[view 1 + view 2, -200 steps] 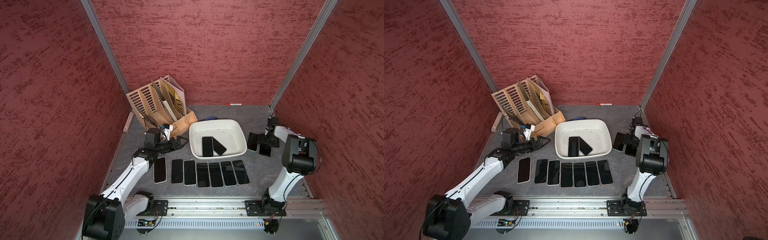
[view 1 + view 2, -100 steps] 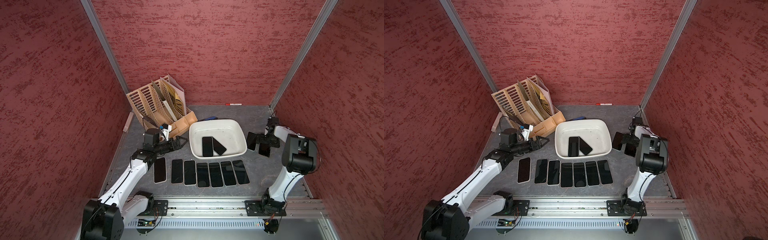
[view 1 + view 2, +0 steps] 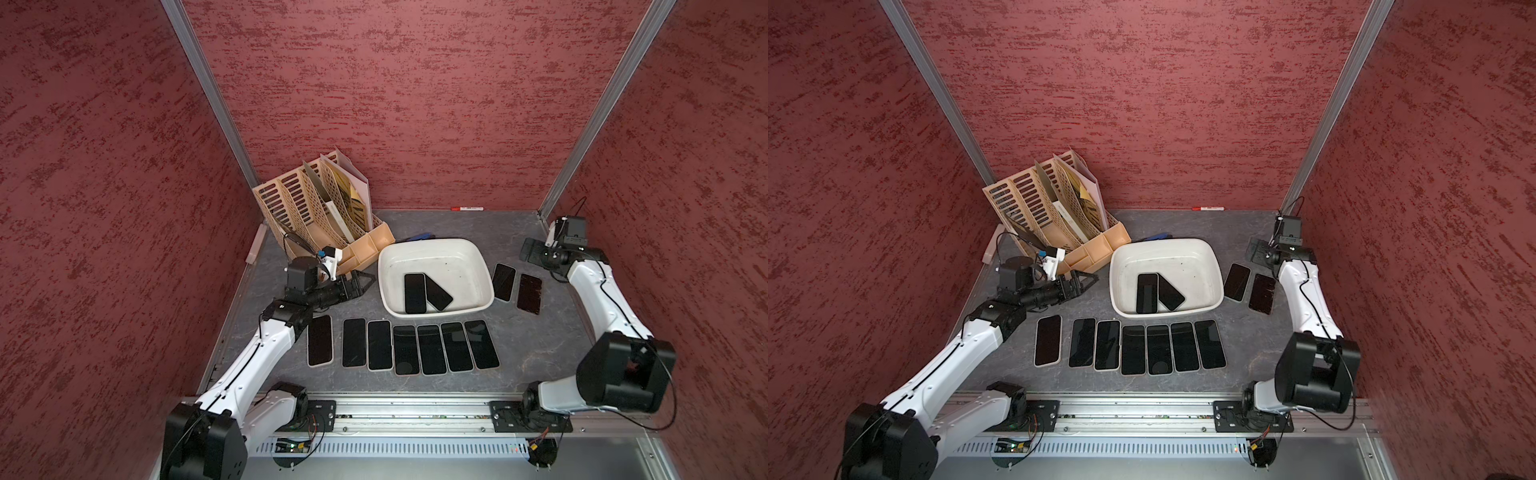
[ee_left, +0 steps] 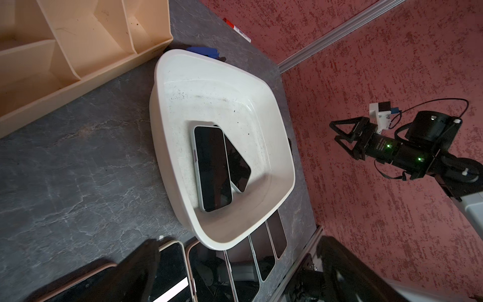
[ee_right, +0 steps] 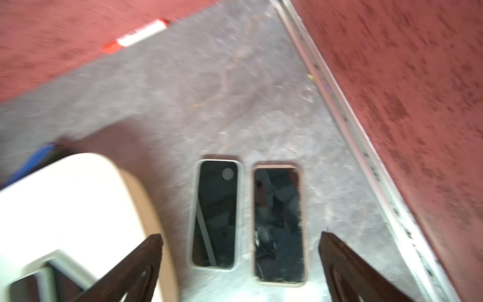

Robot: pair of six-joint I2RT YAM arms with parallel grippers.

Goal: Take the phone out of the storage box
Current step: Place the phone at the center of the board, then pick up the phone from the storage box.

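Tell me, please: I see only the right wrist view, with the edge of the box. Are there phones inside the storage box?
Observer: Yes, two. One phone lies partly over a tilted phone inside the storage box.
Operator: And the left gripper, where is it?
Observer: The left gripper is open and empty, beside the box, close to the file organizer.
Operator: How many phones lie on the robot's side of the box?
Observer: A row of seven phones, flat on the table.
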